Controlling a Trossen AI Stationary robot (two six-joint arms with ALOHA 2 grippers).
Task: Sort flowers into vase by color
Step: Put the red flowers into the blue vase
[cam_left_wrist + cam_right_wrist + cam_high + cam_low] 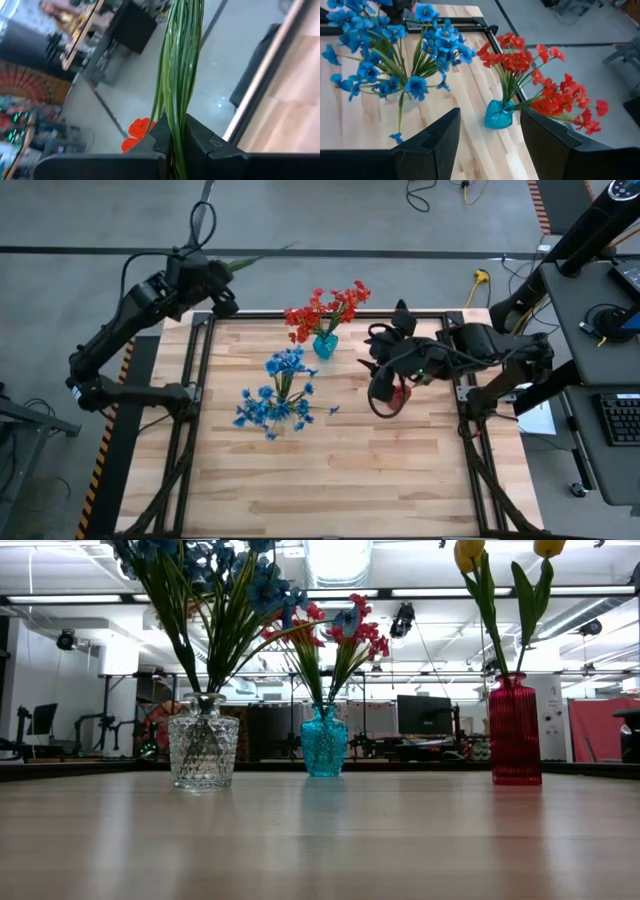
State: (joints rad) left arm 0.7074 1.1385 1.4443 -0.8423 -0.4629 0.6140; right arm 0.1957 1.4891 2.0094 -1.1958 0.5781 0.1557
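A light wooden bench [330,470] with a black metal frame [200,370] stands on a grey floor [330,220], a yellow cable [478,283] lies beyond its far right corner, and a keyboard [622,418] rests on a desk at the right.

Blue flowers [280,390] stand in a clear glass vase [203,752] near the middle of the table. Red flowers [325,308] stand in a small teal vase [325,345] just behind them. Yellow flowers [500,580] (only two heads show) stand in a tall red vase [515,730]. A bunch of green stalks [180,75] sits pinched between the left gripper's [172,145] fingers, off the table's back left corner.
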